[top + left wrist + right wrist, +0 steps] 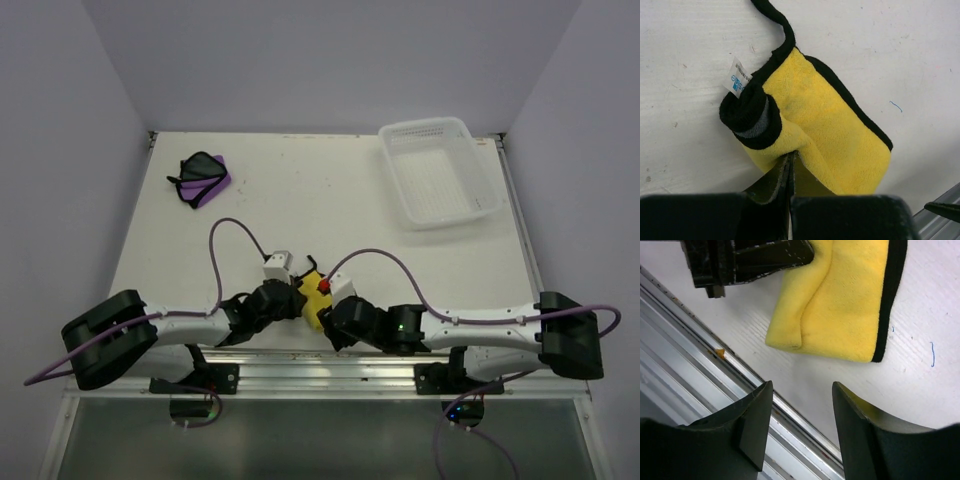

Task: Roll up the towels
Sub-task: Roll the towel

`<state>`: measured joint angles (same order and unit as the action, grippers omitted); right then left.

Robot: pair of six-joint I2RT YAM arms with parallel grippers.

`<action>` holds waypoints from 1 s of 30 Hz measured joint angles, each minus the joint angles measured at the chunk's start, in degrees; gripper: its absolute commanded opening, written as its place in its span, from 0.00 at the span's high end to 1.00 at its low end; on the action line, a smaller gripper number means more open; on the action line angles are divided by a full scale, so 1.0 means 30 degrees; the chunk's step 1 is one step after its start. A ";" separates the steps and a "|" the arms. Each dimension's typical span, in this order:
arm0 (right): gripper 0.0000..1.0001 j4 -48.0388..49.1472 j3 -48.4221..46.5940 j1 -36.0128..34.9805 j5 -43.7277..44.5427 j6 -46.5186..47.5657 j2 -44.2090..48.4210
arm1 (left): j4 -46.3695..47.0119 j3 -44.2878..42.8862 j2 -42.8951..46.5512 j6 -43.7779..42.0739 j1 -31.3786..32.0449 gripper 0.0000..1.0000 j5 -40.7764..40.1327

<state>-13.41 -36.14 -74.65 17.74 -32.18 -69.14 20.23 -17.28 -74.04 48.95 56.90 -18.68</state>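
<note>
Yellow towel [835, 135], near-centre counter [330, 190]: soft, light, floppy (one end curled). Left tool [790, 170] pinches its near fold; right tool [802, 405] apart, empty. Take your hold at the edging [885, 300]. Purple towel [203, 177] far left.

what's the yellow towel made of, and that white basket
Yellow towel: looks like soft microfibre or fleece, matte, going by its fuzzy nap and limp folds. White basket: probably moulded plastic, smooth and faintly translucent, with rows of small perforations.
</note>
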 measured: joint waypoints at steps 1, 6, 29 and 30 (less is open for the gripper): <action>0.42 -0.0022 -0.0233 -0.0503 0.0765 0.0168 -0.0313 | -0.0073 -0.0058 0.0000 0.0000 0.0000 1.00 0.0015; 0.39 0.0095 -0.1734 -0.2310 0.3453 0.0991 -0.2346 | -0.0393 -0.0219 0.0000 0.0000 0.0000 1.00 0.0044; 0.54 0.3781 -0.2302 -0.2528 0.6047 0.2667 -0.6244 | -0.1195 -0.0597 0.0022 0.0022 -0.0386 1.00 0.0721; 0.55 0.3949 -0.2310 -0.2528 0.6186 0.2535 -0.6390 | -0.1209 -0.0597 0.0022 0.0029 -0.0437 1.00 0.0780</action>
<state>-1.56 -43.07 -82.24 36.29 -24.58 -88.31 16.60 -19.07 -73.97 49.04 55.59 -16.34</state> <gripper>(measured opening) 0.472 0.005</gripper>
